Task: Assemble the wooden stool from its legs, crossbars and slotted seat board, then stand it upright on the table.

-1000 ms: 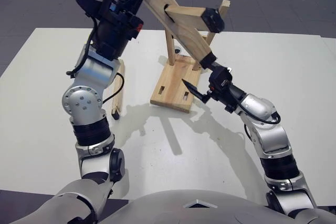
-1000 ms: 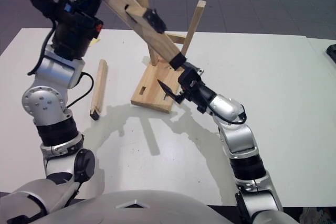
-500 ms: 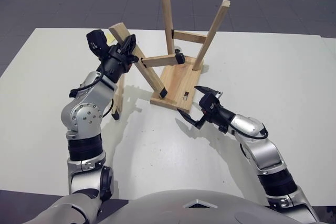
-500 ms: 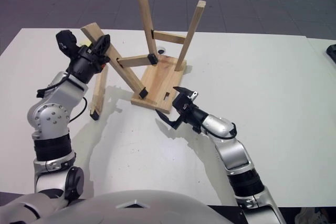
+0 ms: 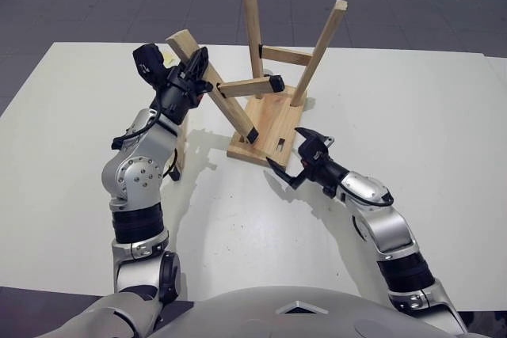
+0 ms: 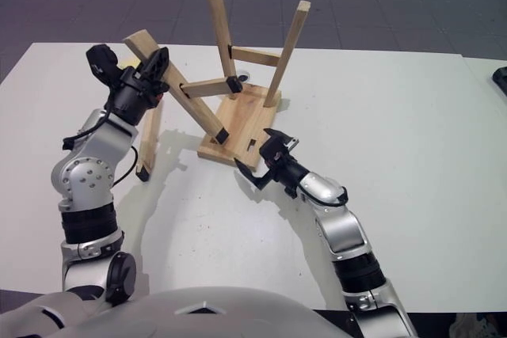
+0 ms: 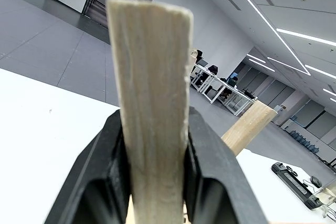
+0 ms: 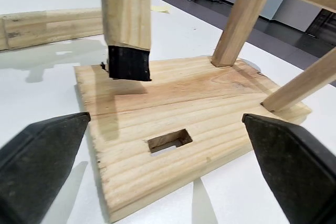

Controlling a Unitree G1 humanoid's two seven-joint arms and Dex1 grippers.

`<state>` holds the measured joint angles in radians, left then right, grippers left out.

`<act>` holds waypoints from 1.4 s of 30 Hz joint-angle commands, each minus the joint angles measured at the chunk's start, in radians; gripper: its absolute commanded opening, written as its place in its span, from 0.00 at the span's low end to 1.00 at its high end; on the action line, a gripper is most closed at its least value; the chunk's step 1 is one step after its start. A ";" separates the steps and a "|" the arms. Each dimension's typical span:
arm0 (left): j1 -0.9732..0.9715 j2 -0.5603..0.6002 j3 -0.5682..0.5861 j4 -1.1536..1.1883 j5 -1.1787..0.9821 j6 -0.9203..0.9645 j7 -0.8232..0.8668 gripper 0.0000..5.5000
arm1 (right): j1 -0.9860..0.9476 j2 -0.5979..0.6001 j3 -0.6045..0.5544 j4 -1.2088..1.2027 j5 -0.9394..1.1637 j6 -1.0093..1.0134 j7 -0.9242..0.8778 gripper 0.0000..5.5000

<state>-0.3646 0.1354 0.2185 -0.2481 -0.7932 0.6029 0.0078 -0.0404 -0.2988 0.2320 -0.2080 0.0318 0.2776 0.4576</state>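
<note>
The white counter point(image 5: 444, 116) carries the whole job. On it the seat board point(image 5: 269, 116) lies flat, underside up. Two legs point(image 5: 253, 29) point(image 5: 323, 45) stand in its far slots, tied together by a crossbar point(image 5: 287, 55), so that half looks done.

Now the third leg point(image 5: 234, 112): the left claw point(image 5: 194, 69) is clamped on its upper end and holds it tilted over the board. Its black cap point(image 8: 129, 62) sits at the board's near left corner, though I cannot tell whether it is in a slot or only above one. A second crossbar point(image 5: 247, 85) sticks out from this leg toward the standing pair, its free end close to the nearer upright but apparently not home.

The fourth leg point(image 6: 147, 144) lies loose on the counter beside the left arm, well short of the board.

The right claw point(image 5: 289, 148) hangs just beside the board's near edge, fingers spread wide, gripping nothing. One slot point(image 8: 169, 140) gapes bare right in front of it.

My read: roughly halfway. The third leg needs seating, the fourth needs fetching and fitting, and the stool must be flipped onto its feet.
</note>
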 commanded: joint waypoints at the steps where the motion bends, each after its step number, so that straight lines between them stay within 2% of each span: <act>1: 0.006 -0.008 0.005 0.020 0.039 -0.017 0.005 0.19 | -0.022 0.021 -0.032 0.011 0.007 0.018 -0.032 0.98; 7: 0.022 0.000 0.005 0.053 0.095 -0.022 0.002 0.19 | -0.030 0.077 -0.081 0.029 0.000 0.059 -0.133 0.98; 12: 0.032 0.000 -0.006 0.077 0.126 -0.042 -0.006 0.19 | -0.042 0.119 -0.054 0.056 -0.037 0.086 -0.195 0.98; 17: 0.029 -0.027 0.037 0.104 0.104 -0.055 0.009 0.19 | -0.039 0.139 -0.035 0.073 -0.067 0.107 -0.226 0.98; 37: 0.057 -0.064 0.073 0.155 0.143 -0.130 0.041 0.19 | -0.057 0.129 -0.039 0.135 -0.132 0.138 -0.272 0.98; 42: 0.079 -0.058 0.034 0.145 0.174 -0.134 0.027 0.19 | -0.058 0.130 -0.033 0.131 -0.136 0.144 -0.271 0.98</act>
<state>-0.3347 0.0602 0.2787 -0.1228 -0.6886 0.4460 0.0243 -0.1058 -0.1583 0.1986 -0.0960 -0.0879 0.3897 0.1861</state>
